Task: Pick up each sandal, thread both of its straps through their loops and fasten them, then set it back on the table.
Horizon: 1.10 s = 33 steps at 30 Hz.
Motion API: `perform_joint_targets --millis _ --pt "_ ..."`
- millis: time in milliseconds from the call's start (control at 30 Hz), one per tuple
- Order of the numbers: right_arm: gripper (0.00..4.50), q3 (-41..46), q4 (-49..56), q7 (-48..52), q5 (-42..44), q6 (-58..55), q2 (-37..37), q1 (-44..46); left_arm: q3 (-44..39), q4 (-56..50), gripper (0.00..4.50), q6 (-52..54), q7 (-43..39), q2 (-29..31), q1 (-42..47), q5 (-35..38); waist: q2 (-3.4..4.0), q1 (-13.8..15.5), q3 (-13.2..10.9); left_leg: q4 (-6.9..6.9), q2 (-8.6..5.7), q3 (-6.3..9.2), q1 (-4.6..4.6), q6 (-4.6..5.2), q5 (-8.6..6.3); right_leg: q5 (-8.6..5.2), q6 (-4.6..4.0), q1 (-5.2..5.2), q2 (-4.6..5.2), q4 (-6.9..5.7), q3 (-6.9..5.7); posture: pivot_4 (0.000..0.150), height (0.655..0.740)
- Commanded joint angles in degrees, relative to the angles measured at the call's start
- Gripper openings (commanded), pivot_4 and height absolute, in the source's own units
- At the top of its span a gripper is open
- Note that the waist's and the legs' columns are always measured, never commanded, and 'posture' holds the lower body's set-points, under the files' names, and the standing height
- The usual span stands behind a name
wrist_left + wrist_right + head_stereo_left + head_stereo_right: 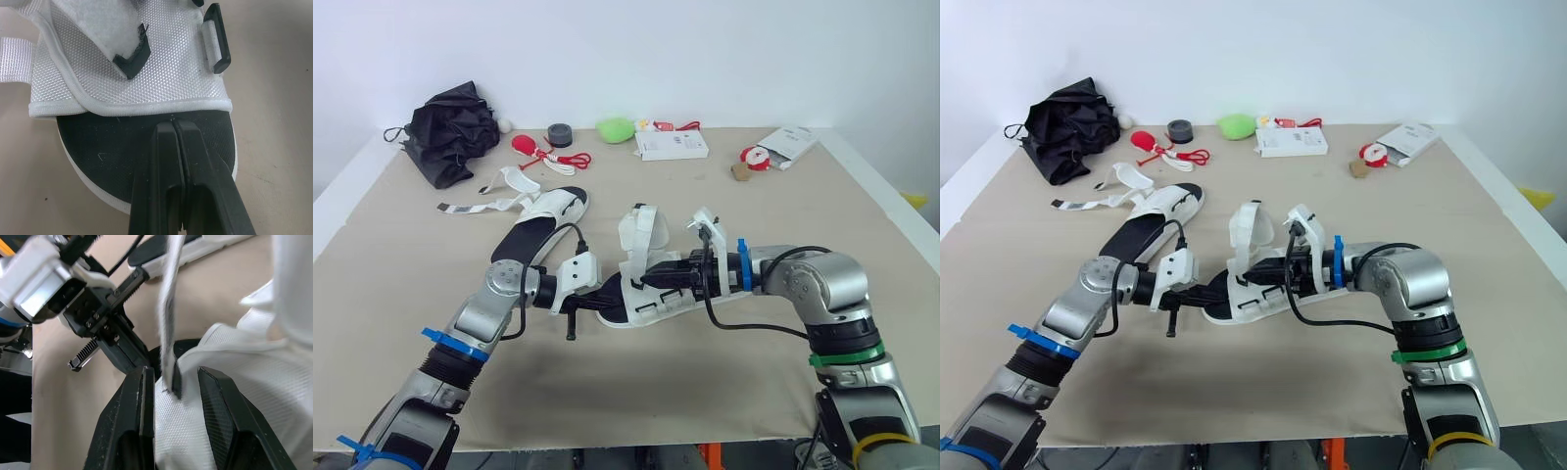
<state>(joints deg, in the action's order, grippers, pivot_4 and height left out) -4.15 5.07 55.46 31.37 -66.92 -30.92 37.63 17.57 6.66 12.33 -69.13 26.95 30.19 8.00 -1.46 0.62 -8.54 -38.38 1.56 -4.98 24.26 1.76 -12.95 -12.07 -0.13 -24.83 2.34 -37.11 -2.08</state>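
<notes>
Head view: near sandal (636, 311) mid-table (822, 225), left gripper (610, 288) at one end, right gripper (651, 278) at its upper; second sandal (546, 217) lies behind. Left wrist: fingers (166, 161) shut together over the insole (102, 152). Right wrist: fingers (139, 401) parted, strap (167, 333) between them.

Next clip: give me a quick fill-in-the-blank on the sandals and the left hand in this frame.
1. The table holds ___ sandals.
2. The left hand, at the end of the near sandal, has its fingers ___ (open or shut).
3. The far sandal, its straps lying loose, sits to the robot's ___ of the near sandal.
4. Both sandals have white uppers and insoles coloured ___.

Missing words: two; shut; left; black.
</notes>
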Motion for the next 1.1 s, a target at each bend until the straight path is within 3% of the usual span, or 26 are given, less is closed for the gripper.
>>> perform_joint_targets --millis 33,733,900,1100 --pt "1.60 1.14 5.83 -1.01 3.29 -1.53 -0.58 -1.28 3.31 1.93 0.00 1.67 -1.05 0.37 -1.95 -1.62 0.00 0.00 0.00 0.00 0.00 0.00 0.00 0.01 0.00 0.00 0.00 0.00 0.00 0.00 0.00 0.150 0.7400" --pt "1.60 -0.90 3.72 -7.05 3.65 1.30 3.02 -0.39 3.44 1.55 0.00 1.85 -0.47 -0.26 -2.30 -1.62 0.00 0.02 0.00 -0.01 0.00 0.00 -0.03 0.01 0.00 0.01 0.06 0.02 -0.02 0.02 0.00 0.150 0.7400" --pt "0.03 0.21 2.39 -6.80 4.61 1.61 3.62 -0.07 3.37 1.49 0.00 1.90 -0.30 -0.26 -2.37 -1.61 0.00 0.02 0.00 -0.01 0.00 0.01 -0.03 0.01 0.00 0.01 0.07 0.03 -0.02 0.02 -0.01 0.150 0.7400" --pt "0.03 -0.56 1.83 -5.40 5.28 1.24 2.71 0.20 3.32 1.70 0.00 1.73 -0.25 -0.27 -2.22 -1.63 0.00 0.02 0.00 -0.02 0.00 0.01 -0.03 0.01 0.00 0.01 0.07 0.03 -0.01 0.02 -0.01 0.150 0.7400"
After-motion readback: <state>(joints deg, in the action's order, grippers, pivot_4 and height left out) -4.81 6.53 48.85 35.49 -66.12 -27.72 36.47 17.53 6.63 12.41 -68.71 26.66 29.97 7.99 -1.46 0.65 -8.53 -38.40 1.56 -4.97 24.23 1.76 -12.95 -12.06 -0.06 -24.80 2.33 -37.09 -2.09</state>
